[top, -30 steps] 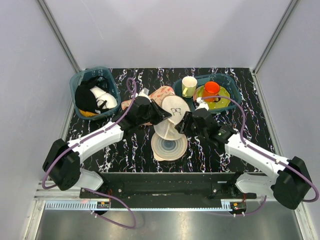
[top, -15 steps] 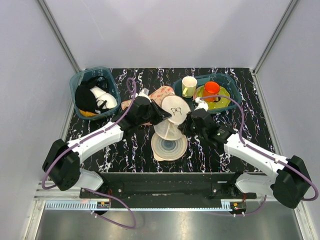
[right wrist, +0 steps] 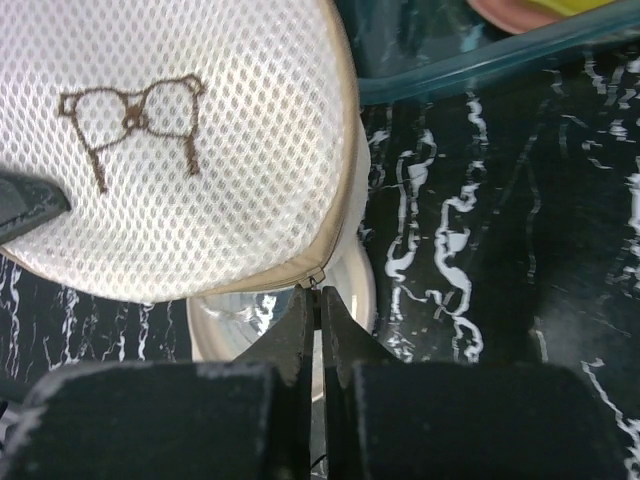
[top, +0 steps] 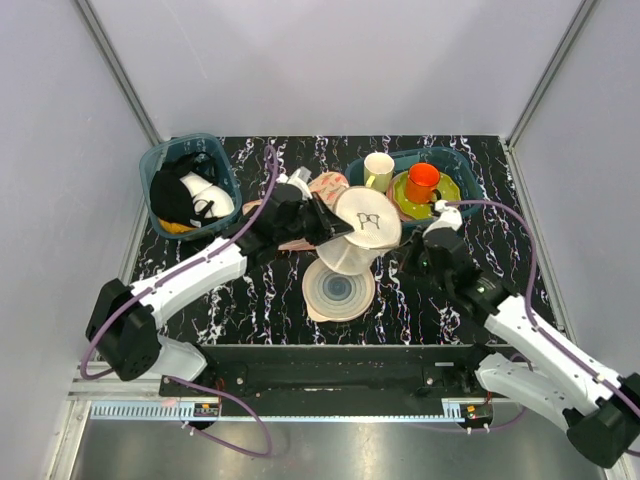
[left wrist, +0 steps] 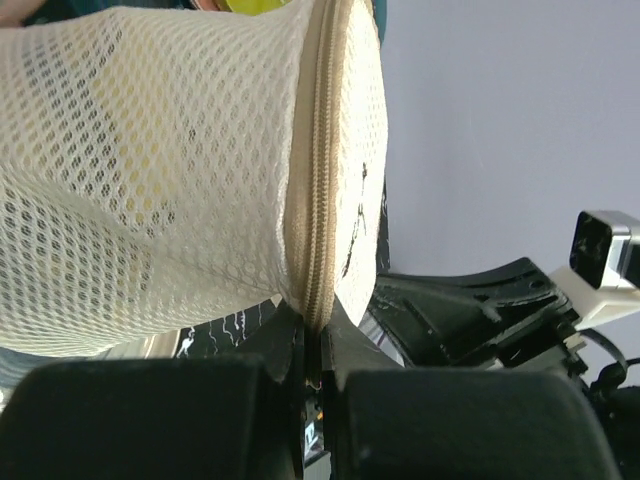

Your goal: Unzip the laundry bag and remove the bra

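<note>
Above the table (top: 250, 300), left tool (left wrist: 312, 335) clamps the laundry bag (top: 366, 222), drawing-face up; right tool (right wrist: 318, 300) closed.

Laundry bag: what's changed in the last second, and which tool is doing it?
The right tool closed at the zip pull and drew back toward the right, and the laundry bag tipped up and shifted right with it. The left tool stays shut on the bag's seam; the ringed disc is unmoved.
</note>
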`<state>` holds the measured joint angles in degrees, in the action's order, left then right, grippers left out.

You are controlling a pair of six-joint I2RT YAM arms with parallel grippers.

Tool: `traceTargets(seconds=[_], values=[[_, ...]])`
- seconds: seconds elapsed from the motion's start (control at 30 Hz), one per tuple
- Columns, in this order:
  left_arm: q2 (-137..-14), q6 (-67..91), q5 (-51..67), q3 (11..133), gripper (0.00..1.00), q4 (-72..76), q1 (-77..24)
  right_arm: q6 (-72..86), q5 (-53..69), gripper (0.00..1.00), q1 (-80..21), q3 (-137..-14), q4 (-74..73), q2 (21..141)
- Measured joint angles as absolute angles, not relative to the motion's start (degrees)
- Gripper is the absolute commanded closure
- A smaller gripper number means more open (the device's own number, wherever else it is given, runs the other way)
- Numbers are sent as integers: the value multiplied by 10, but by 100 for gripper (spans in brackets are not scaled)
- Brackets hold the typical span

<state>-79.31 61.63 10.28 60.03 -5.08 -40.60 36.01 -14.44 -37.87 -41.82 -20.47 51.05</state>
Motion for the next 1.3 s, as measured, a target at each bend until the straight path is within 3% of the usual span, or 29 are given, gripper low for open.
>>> traceTargets(seconds=[0.33, 0.37, 0.43, 0.47, 0.53, 0.6, 0.83, 1.1, 1.3], values=[[-944, 558, 163, 745, 100, -77, -470, 358, -175, 100, -347, -415, -348, 383], [-967, 549, 169, 769, 95, -81, -477, 359, -180, 100, -345, -415, -362, 375], [-1006, 531, 178, 812, 69, -88, -487, 360, -189, 100, -343, -415, -388, 366], [-1025, 522, 181, 831, 41, -95, -488, 362, -190, 100, -342, -415, -398, 363], [-1061, 500, 183, 870, 24, -112, -486, 368, -185, 100, -342, -414, -403, 366], [-1088, 481, 183, 901, 1, -133, -483, 374, -178, 100, -342, -410, -401, 371], [-1059, 433, 165, 901, 1, -201, -468, 391, -128, 100, -342, -372, -355, 411], [-906, 490, 182, 732, 4, -116, -462, 398, -94, 100, -342, -364, -287, 463], [-983, 560, 220, 698, 5, -27, -477, 398, -93, 100, -342, -360, -276, 452]])
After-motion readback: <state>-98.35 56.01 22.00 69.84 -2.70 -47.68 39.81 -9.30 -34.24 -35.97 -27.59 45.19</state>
